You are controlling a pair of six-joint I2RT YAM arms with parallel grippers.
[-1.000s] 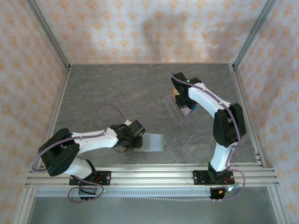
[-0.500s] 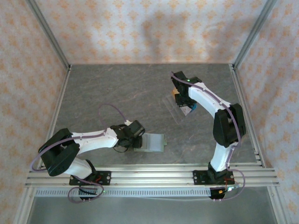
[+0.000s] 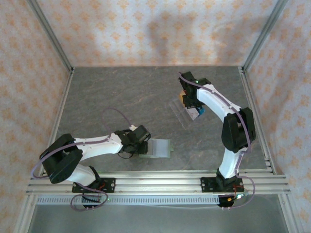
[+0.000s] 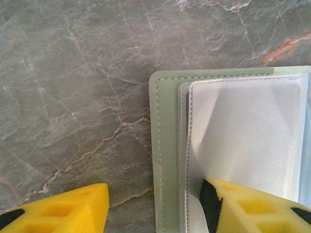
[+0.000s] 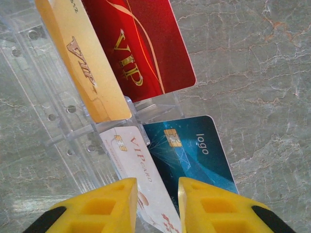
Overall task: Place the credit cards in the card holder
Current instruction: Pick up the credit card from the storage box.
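Left gripper open, empty, straddling the card holder edge: one finger over the table, the other on the clear pocket. The overhead view gives only their adjacency. Farther back, right gripper jaws narrow around the pale card; grip undetermined. Gold card, red card and blue card stand in the clear tray.

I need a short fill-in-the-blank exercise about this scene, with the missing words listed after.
The card marked logo is ___.
The right gripper has fingers coloured ___.
One finger of the left gripper sits over the holder, the other over the ___.
Answers: blue; yellow; table.
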